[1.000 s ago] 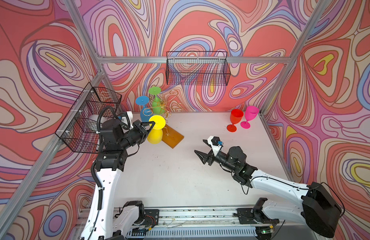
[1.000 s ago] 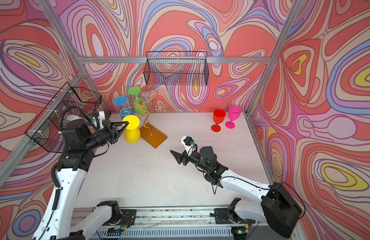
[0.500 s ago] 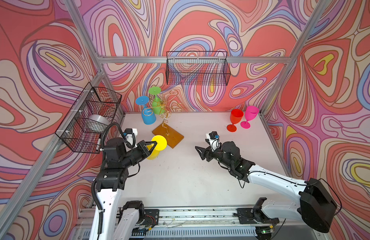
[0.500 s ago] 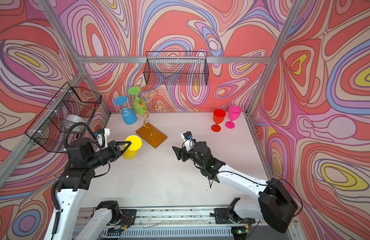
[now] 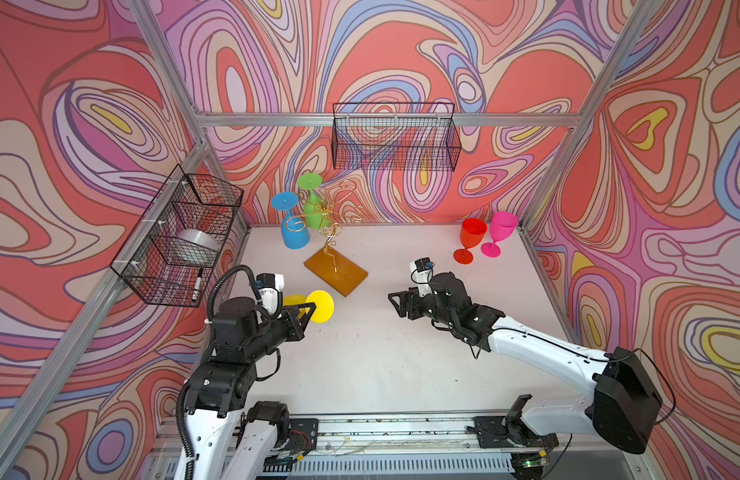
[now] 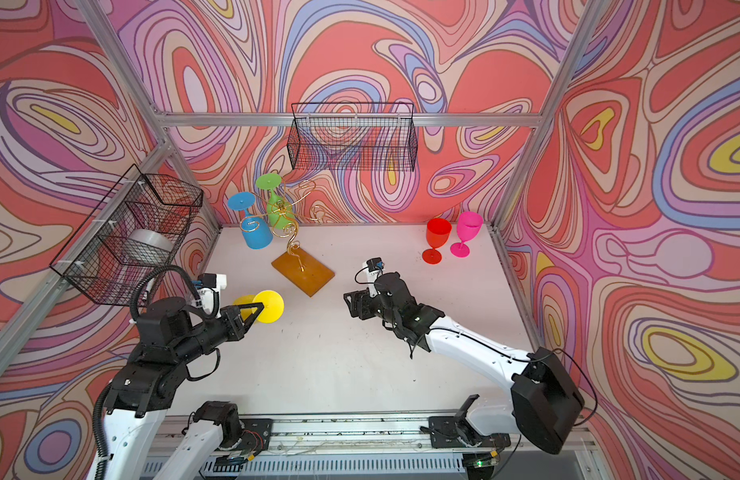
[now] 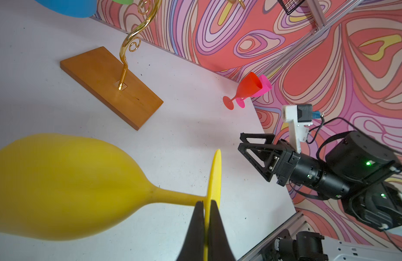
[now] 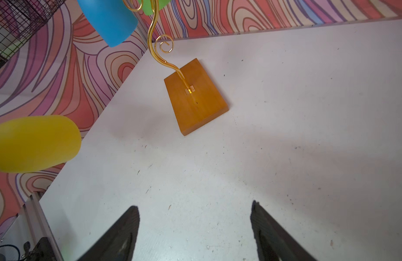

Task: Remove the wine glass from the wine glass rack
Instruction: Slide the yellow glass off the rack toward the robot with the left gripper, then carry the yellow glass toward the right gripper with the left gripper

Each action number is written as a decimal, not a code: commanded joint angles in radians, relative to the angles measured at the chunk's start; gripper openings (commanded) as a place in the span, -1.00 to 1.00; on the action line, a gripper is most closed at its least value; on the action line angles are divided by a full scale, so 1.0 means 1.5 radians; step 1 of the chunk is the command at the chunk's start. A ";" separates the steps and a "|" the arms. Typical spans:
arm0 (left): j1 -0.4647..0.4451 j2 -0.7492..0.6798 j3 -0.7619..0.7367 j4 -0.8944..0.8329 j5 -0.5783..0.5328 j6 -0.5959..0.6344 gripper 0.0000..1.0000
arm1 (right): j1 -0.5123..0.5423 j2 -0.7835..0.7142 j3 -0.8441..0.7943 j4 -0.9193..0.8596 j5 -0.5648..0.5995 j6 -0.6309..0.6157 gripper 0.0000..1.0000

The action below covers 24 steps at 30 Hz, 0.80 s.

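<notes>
The wine glass rack (image 5: 329,219) is a gold wire tree on an amber base (image 5: 336,272) at the back left of the table, its base also showing in the wrist views (image 7: 112,88) (image 8: 195,97). A yellow wine glass (image 5: 320,306) (image 6: 268,306) (image 7: 60,187) is off the rack, held on its side in front of the base. My left gripper (image 5: 312,308) (image 7: 205,203) is shut on its foot disc. A blue glass (image 5: 295,232) and a green glass (image 5: 314,208) hang upside down on the rack. My right gripper (image 5: 395,302) (image 8: 194,210) stands open and empty over the middle of the table.
A red glass (image 5: 470,239) and a pink glass (image 5: 501,230) stand upright at the back right. One black mesh basket (image 5: 181,241) hangs on the left wall and another (image 5: 395,137) on the back wall. The aluminium frame rail runs along the front edge.
My left gripper has carried the yellow glass away from the rack, toward the front of the table, tipping it onto its side. My right gripper has shifted slightly toward the middle.
</notes>
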 commanded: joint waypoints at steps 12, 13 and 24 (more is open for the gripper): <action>-0.223 0.033 -0.025 0.036 -0.203 0.198 -1.00 | -0.063 0.024 0.038 -0.075 -0.102 0.121 0.62; -0.251 0.041 -0.024 0.043 -0.218 0.211 -1.00 | -0.080 0.021 0.030 -0.071 -0.117 0.136 0.61; -0.624 0.257 0.008 0.140 -0.563 0.368 -1.00 | -0.238 -0.035 -0.017 -0.100 -0.241 0.256 0.57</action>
